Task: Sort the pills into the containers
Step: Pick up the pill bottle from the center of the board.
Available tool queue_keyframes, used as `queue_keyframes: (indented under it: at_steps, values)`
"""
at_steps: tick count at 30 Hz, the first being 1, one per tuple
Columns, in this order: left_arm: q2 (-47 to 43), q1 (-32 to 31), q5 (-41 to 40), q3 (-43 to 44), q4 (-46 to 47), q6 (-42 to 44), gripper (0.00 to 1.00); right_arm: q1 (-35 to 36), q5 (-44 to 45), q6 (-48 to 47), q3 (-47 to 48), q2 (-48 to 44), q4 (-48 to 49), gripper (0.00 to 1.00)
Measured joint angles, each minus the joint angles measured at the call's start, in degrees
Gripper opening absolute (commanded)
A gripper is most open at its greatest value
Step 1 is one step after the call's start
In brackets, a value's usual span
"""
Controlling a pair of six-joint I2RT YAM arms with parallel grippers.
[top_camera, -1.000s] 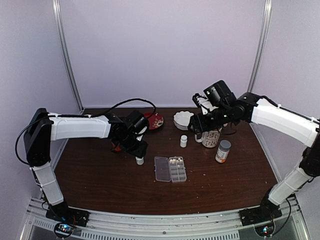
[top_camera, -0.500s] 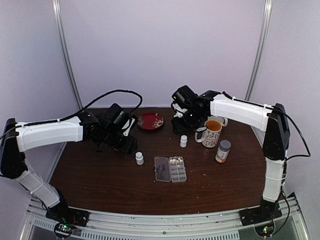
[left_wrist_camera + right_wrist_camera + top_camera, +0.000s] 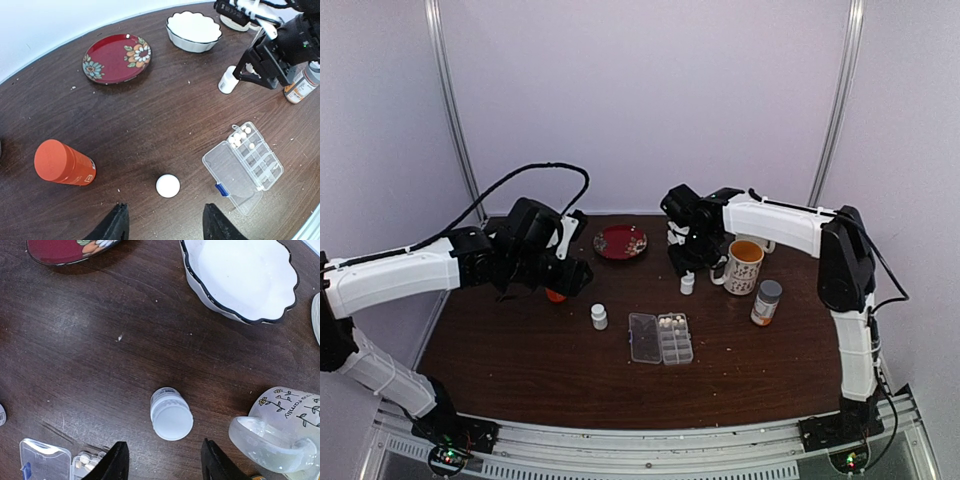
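The clear pill box point(image 3: 662, 338) lies open on the table's middle, lid flat to the left. It also shows in the left wrist view point(image 3: 243, 160) and at the bottom left of the right wrist view point(image 3: 45, 460). Several whitish pills point(image 3: 240, 139) sit in the cells at one end; they also show in the top view point(image 3: 670, 322). My left gripper point(image 3: 572, 277) is open and empty, above a small white bottle point(image 3: 167, 185). My right gripper point(image 3: 685, 262) is open and empty, hovering over another small white bottle point(image 3: 171, 413) beside the mug.
An orange bottle point(image 3: 62, 163) stands at the left. A red flowered plate point(image 3: 621, 241) and a white scalloped bowl point(image 3: 194, 31) are at the back. A mug point(image 3: 744, 265) and an amber bottle with a grey cap point(image 3: 766, 301) stand right of the pill box.
My left arm has drawn back to the left, away from the white bottle. My right arm has swung left and lowered over the other white bottle by the mug.
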Motion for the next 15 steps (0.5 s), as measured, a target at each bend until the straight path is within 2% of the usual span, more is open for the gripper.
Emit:
queue_keyframes:
  at_steps: [8,15]
  values:
    - [-0.4,0.0,0.2,0.0,1.4,1.2,0.53,-0.8,0.0,0.0,0.0,2.4,0.0,0.5]
    - [-0.3,0.0,0.2,0.0,1.7,1.5,0.5,-1.2,-0.3,-0.4,0.3,4.5,0.0,0.43]
